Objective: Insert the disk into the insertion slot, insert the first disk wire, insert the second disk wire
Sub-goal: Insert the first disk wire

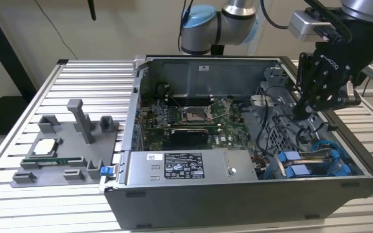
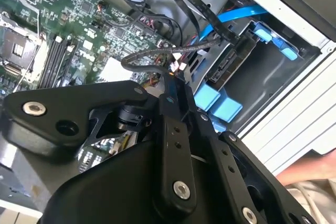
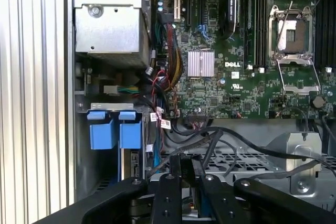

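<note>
Found the gripper point(image 1: 303, 112) above the open case point(image 1: 238, 206), toward the exterior view's right, pinched shut on the end of a black wire point(image 2: 137, 56). Saw the disk point(image 2: 229, 62) already seated in the slot point(image 2: 273, 74), blue tabs point(image 3: 115, 129) at its mouth, near the gripper.

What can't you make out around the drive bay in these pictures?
- Exterior view: the gripper ends among black cables; what it touches is hidden.
- Second wrist view: the disk shows its connector end; the insertion slot hides the rest.
- First wrist view: blue tabs cover the disk.
</note>
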Controlling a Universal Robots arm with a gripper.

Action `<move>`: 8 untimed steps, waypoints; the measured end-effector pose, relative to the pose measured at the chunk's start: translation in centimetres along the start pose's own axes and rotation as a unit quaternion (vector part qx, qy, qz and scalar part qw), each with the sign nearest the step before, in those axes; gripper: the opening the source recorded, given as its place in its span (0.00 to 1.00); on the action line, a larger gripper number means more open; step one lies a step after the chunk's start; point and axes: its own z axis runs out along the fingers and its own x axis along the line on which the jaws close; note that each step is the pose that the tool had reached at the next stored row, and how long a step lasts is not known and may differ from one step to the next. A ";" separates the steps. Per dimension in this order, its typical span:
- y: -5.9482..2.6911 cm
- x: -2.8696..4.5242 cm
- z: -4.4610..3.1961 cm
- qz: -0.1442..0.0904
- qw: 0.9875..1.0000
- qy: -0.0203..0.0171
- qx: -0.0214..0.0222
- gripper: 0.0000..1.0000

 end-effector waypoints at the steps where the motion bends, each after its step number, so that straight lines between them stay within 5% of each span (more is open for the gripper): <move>1: -0.02 0.01 0.02 0.000 1.000 0.001 0.000 0.00; 5: -0.09 0.04 0.15 0.000 1.000 0.007 0.000 0.00; 8: -0.18 0.06 0.30 0.001 1.000 0.015 0.000 0.00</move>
